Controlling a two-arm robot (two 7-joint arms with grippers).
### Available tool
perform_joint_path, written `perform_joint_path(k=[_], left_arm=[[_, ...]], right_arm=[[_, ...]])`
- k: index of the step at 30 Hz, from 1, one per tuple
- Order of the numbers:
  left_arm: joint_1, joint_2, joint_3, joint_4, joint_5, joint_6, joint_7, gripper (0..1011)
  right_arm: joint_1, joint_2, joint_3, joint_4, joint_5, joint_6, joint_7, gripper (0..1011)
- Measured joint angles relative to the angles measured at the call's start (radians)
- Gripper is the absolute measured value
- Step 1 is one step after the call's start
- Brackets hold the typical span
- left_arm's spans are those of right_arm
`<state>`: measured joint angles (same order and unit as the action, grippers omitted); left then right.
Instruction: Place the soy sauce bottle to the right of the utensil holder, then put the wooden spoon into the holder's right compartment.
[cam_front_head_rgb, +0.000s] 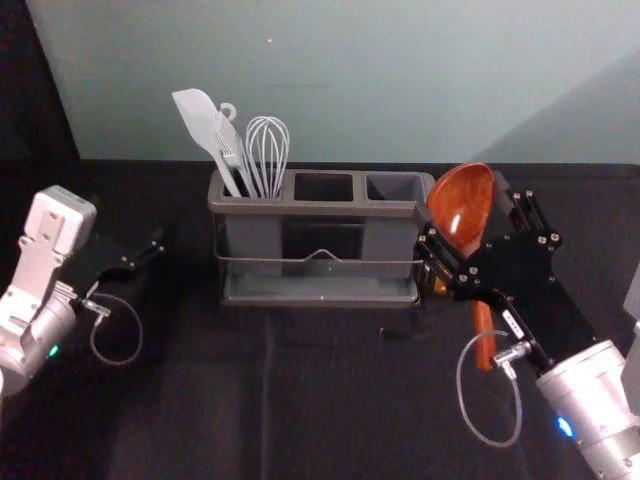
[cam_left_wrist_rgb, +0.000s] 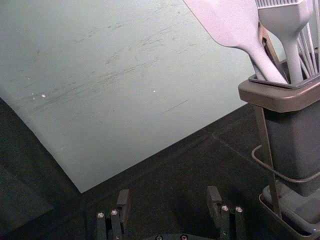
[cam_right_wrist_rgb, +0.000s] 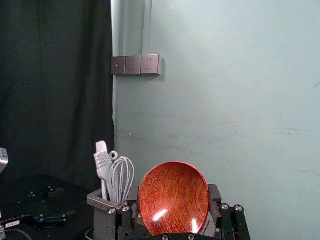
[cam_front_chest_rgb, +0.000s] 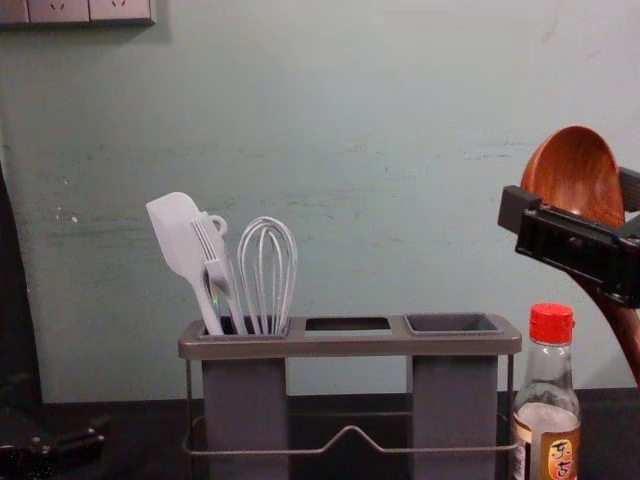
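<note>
The wooden spoon is held at its bowl between the jaws of my right gripper, higher than the soy sauce bottle – its handle goes downward. This bottle stands just right of the utensil holder; my left gripper, on the left, has jaws wide apart.
</note>
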<state>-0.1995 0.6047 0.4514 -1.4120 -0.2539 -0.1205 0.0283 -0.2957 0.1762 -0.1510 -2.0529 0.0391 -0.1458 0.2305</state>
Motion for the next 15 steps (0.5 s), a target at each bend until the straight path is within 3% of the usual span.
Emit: perform_joint_path(k=[15], left_arm=[[0.000,0.000,0.000,0.000,0.000,0.000,0.000,1000]], right_arm=[[0.003,0.002,-0.003,-0.001,-0.003,0.005,0.003,837]])
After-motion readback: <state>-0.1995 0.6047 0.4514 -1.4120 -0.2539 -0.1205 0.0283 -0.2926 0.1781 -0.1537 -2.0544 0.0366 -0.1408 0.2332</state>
